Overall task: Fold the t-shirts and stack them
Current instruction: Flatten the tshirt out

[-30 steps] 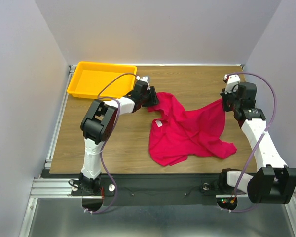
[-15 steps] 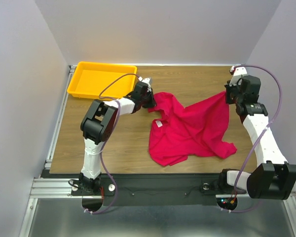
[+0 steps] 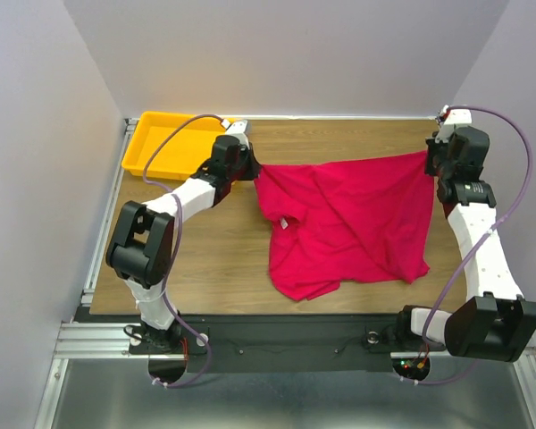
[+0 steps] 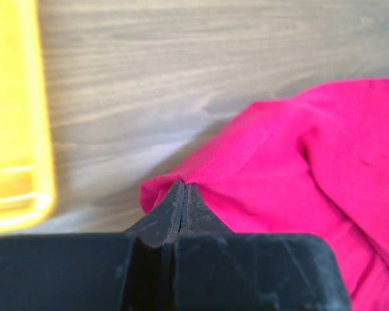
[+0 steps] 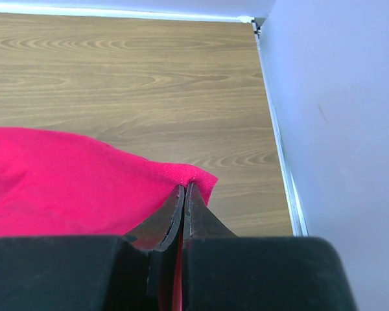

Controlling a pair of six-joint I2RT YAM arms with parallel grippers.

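Observation:
One crimson-pink t-shirt [image 3: 348, 219] hangs stretched between the two arms over the wooden table, its far edge pulled taut and its lower part lying wrinkled on the wood. A small white neck label [image 3: 288, 223] shows near its left side. My left gripper [image 3: 253, 170] is shut on the shirt's far left corner [image 4: 181, 178]. My right gripper [image 3: 428, 159] is shut on the far right corner [image 5: 188, 176]. In both wrist views the black jaws pinch a fold of pink cloth with no gap.
A yellow plastic tray [image 3: 152, 147] stands at the table's far left corner, close behind the left gripper and seen at the left edge of the left wrist view [image 4: 13, 116]. The right wall [image 5: 337, 116] and table rail run close beside the right gripper.
The left gripper closed on the shirt's corner and drew it left toward the tray. The right gripper carried its corner farther right and back. The shirt's far edge is now stretched taut.

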